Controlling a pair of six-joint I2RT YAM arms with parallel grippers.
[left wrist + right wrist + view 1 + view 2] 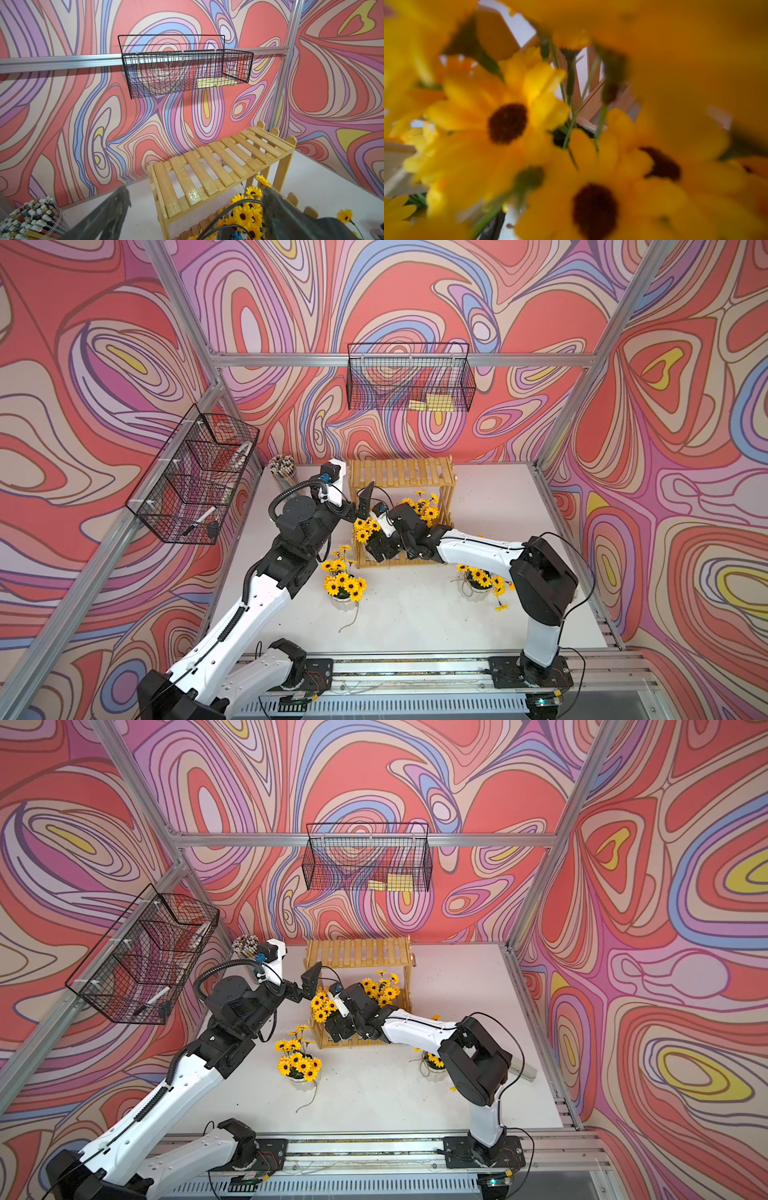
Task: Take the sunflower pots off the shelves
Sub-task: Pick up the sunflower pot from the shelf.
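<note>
two pots (343, 587) (478, 578) off, on table (415, 622). two pots (363, 529) (424, 506) left on lower tier of shelves (401, 472); top tier bare. left gripper (196, 190) wide, empty, beside top tier. right gripper (380, 549) among lower-tier flowers, jaws: cannot tell.

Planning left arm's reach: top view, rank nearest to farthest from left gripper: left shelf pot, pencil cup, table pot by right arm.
From the left gripper:
1. Left shelf pot, right beside it, lower tier.
2. Pencil cup, back left corner.
3. Table pot by right arm, opposite side.
</note>
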